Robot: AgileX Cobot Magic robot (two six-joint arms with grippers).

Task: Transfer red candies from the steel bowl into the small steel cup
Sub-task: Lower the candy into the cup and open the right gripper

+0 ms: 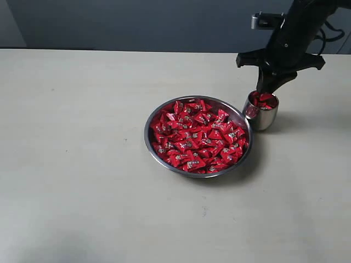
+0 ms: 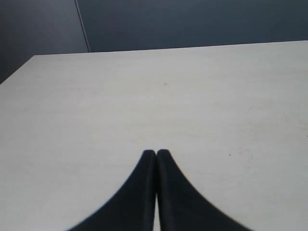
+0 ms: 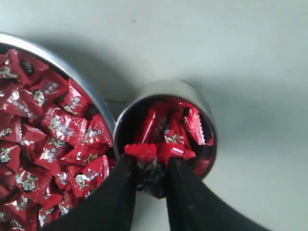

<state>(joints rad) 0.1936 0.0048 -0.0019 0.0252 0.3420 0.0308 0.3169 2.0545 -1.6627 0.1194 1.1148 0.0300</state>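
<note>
The steel bowl (image 1: 147, 134) sits mid-table, heaped with red candies (image 1: 197, 137). Just to its right stands the small steel cup (image 1: 263, 119), with several red candies (image 1: 263, 101) inside. My right gripper (image 1: 267, 87) hangs directly over the cup's mouth, pointing down. In the right wrist view the gripper (image 3: 150, 161) is shut on one red candy (image 3: 143, 151) above the near rim of the cup (image 3: 161, 89), beside the bowl's rim (image 3: 72, 67). My left gripper (image 2: 156, 153) is shut and holds nothing, over bare table; the exterior view does not show it.
The pale table (image 1: 71, 164) stretches wide to the left and front of the bowl. A dark wall (image 1: 137, 22) runs behind its far edge. The bowl and the cup stand almost touching.
</note>
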